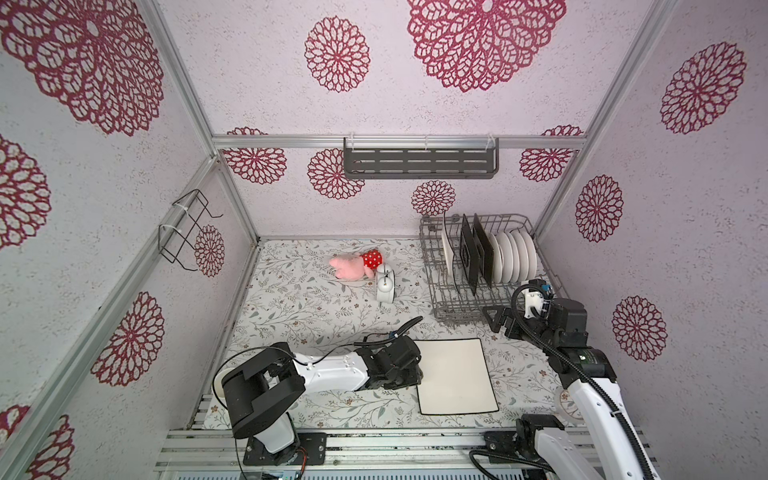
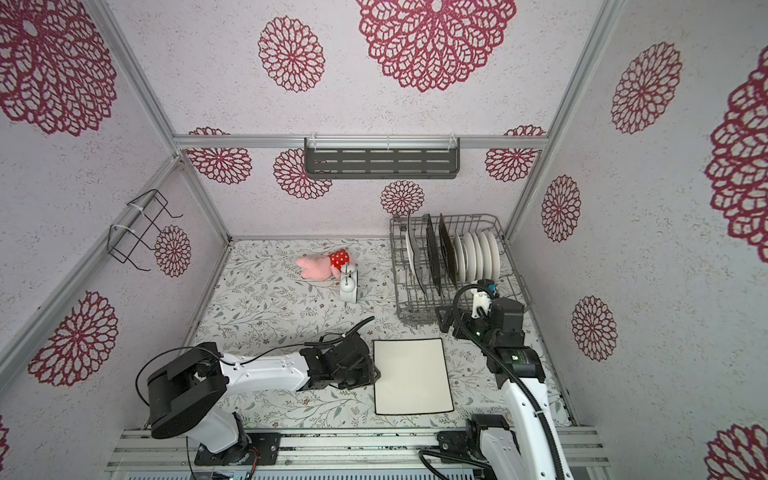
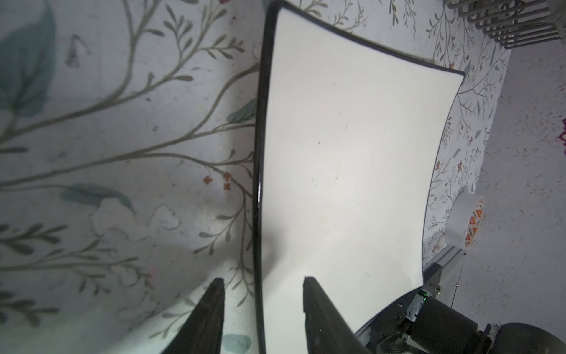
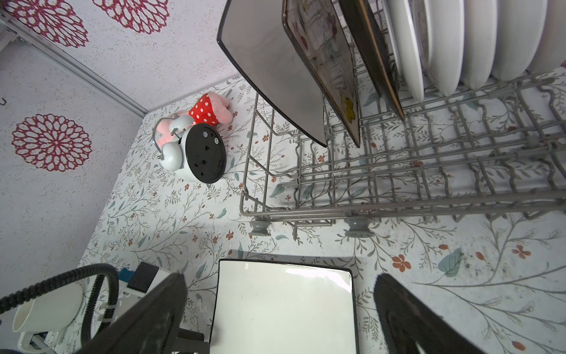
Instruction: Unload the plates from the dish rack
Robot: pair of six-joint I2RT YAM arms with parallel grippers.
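Lying flat on the table [image 1: 316, 316] is one big white plate [image 1: 455, 376] with a black rim, so one plate looks done. The dish rack [image 1: 461, 309] sits at the back right of the table and is far from empty. In it stand another big white plate [image 1: 447, 249], two dark square plates [image 1: 478, 255] and a row of round white plates [image 1: 515, 257], all upright between the wires. Most of the job is left. The left gripper [image 3: 263, 294] sits at the left edge of the flat plate, its fingers partly apart on either side of the black rim, with gaps showing, so it does not look like it is squeezing. The right gripper [image 4: 280, 306] is wide open, holds nothing, and hangs just in front of the rack.
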